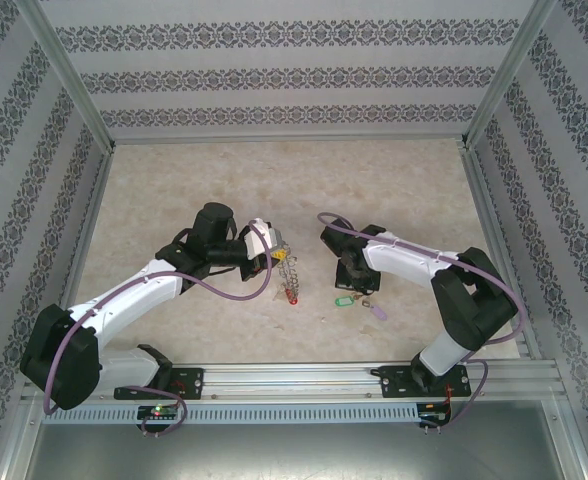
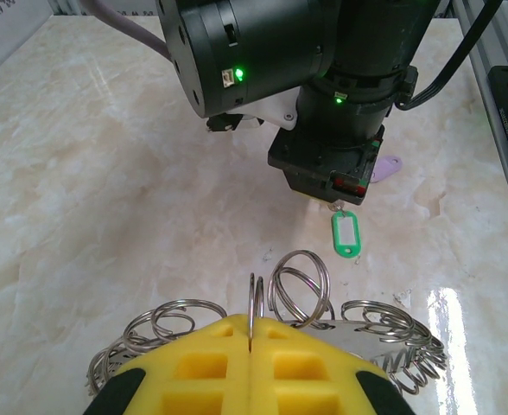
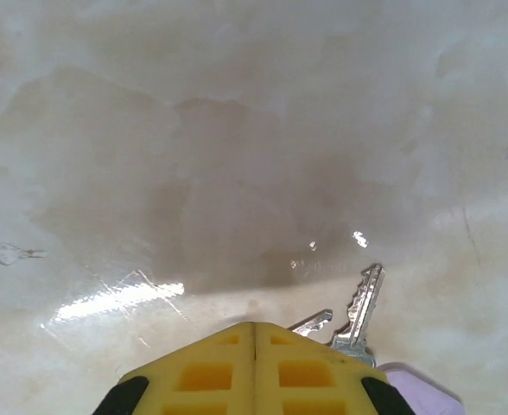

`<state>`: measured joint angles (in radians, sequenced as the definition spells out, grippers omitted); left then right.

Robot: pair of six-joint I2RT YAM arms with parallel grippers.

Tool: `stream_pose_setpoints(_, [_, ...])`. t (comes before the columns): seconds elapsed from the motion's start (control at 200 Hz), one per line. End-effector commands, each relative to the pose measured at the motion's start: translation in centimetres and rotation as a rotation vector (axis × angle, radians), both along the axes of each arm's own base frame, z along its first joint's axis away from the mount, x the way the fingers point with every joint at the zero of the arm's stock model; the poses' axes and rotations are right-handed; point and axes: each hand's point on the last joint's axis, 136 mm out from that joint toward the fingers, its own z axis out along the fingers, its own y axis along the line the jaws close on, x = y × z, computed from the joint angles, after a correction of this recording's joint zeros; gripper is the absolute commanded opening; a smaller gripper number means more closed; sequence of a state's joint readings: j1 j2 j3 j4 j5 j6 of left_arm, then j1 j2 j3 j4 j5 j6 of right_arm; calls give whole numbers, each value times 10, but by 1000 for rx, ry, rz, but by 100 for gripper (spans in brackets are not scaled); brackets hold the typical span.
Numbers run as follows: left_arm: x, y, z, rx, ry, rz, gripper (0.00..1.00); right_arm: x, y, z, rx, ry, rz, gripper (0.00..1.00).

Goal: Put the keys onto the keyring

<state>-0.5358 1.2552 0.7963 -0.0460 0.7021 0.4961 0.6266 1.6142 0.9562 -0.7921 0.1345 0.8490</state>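
My left gripper (image 2: 252, 339) is shut on one upright wire loop of the keyring (image 2: 384, 335), a flat grey metal ring fringed with loops, also seen at the table's middle (image 1: 287, 268). A red-tagged key (image 1: 292, 296) lies just below it; I cannot tell whether it is attached. My right gripper (image 3: 254, 327) is shut, low over the table beside two metal keys (image 3: 362, 303); nothing shows between its pads. The shorter key blade (image 3: 313, 322) pokes out from under its right finger. The green tag (image 2: 346, 233) sits just to one side of its tip, and the lilac tag (image 3: 418, 391) is beside it.
The marble-patterned tabletop (image 1: 274, 180) stretches bare behind both arms. Patterned walls enclose it on three sides, with metal frame posts (image 1: 69, 75) at the corners. The arms' mounting rail (image 1: 294, 378) runs along the near edge.
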Motion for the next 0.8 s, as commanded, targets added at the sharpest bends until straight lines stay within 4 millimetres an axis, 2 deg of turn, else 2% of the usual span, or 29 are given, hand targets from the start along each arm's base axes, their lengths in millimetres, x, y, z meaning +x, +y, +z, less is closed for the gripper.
stream_pose_setpoints(0.0, [-8, -2, 6, -9, -12, -25, 0, 4, 7, 11, -5, -30, 64, 5])
stream_pose_setpoints(0.04, [-8, -2, 7, -10, -12, -26, 0, 3, 6, 12, -14, -18, 60, 8])
stream_pose_setpoints(0.115, [-8, -2, 7, -9, -14, -27, 0, 1, 6, 13, -6, -21, 35, 25])
stream_pose_setpoints(0.155, [-8, -1, 7, -7, -14, -27, 0, 1, 7, 15, 7, -30, 21, 31])
stream_pose_setpoints(0.24, [-9, -1, 5, -2, -12, -27, 0, -1, 8, 15, 22, -39, -16, 37])
stream_pose_setpoints(0.56, [-7, -3, 6, -7, -16, -32, 0, -16, 14, -4, 23, 23, -38, 36])
stream_pose_setpoints(0.794, [-8, -3, 7, -4, -12, -37, 0, -20, 10, -11, 2, 33, -54, 30])
